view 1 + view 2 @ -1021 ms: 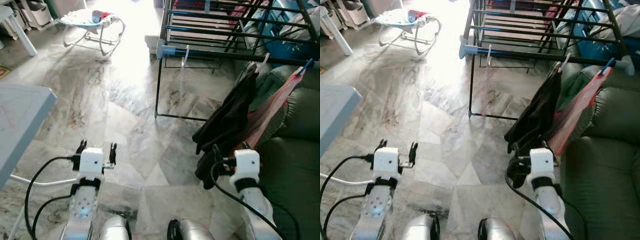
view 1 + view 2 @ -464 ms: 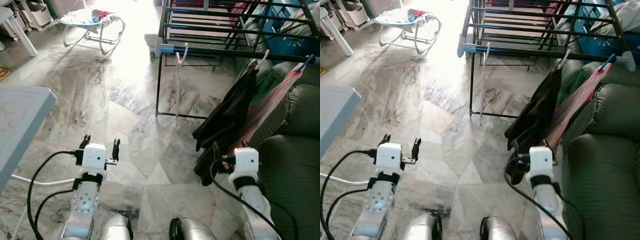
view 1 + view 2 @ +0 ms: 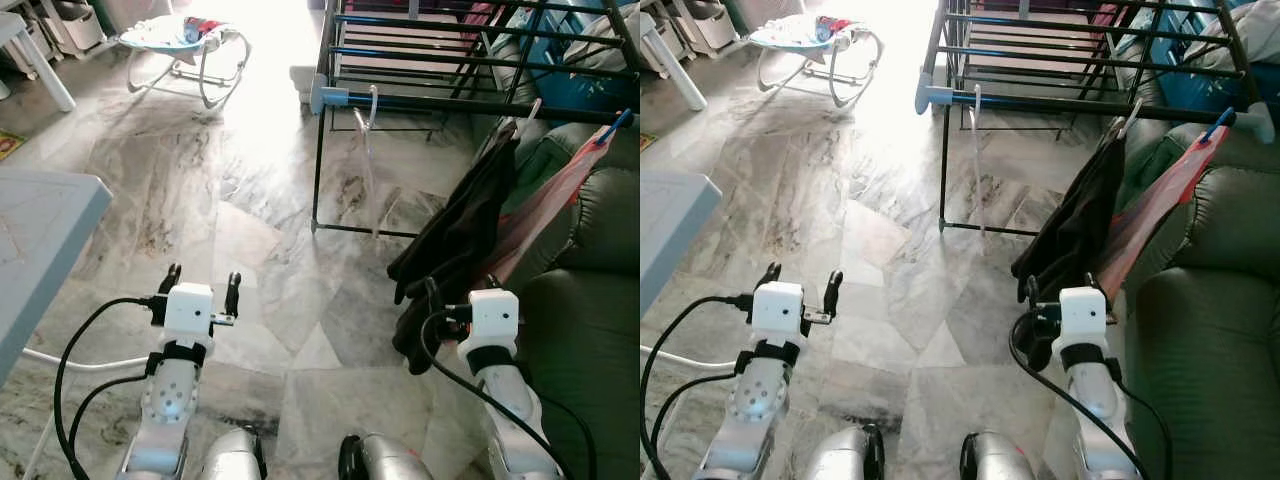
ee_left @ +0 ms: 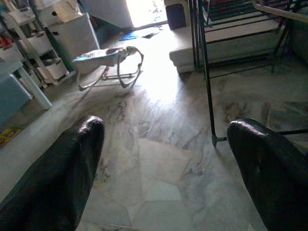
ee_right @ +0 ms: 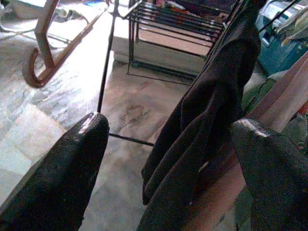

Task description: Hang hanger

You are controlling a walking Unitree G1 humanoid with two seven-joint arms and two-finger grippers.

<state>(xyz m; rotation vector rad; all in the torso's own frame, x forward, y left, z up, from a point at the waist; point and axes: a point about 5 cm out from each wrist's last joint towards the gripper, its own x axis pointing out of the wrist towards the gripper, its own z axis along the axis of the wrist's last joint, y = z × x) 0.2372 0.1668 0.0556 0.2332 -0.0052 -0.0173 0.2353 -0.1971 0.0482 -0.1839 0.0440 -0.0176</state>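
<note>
The robot stands on a marbled tile floor point(image 3: 250, 200) facing a black drying rack point(image 3: 470, 60) whose front rail runs across the upper part of the head views. A clear plastic hanger point(image 3: 366, 150) hangs by its hook on that front rail, near the rack's left end cap, and dangles free beside the rack's left leg; in the right wrist view it shows as a reddish curved bar point(image 5: 45, 43) near the frame's edge. Further right on the same rail a black garment point(image 3: 460, 240) hangs on a hanger, and a pink garment point(image 3: 545, 215) hangs just beside it, both draping down against the arm of a green sofa point(image 3: 590, 330).

The left gripper point(image 3: 200, 292) is held low over the floor, well apart from the rack, its jaws released and wide with nothing between them; the left wrist view shows the 2 black fingers point(image 4: 62, 178) spread, with bare tiles and the rack's leg beyond. The right gripper point(image 3: 1060, 292) sits just in front of the lower hem of the black garment, its jaws likewise released and empty; the right wrist view shows the dark cloth point(image 5: 202, 120) hanging between and beyond the spread fingers point(image 5: 67, 173), not gripped.

A pale counter point(image 3: 35, 240) edges in at the left, and a baby bouncer point(image 3: 185, 45) stands far across the floor
</note>
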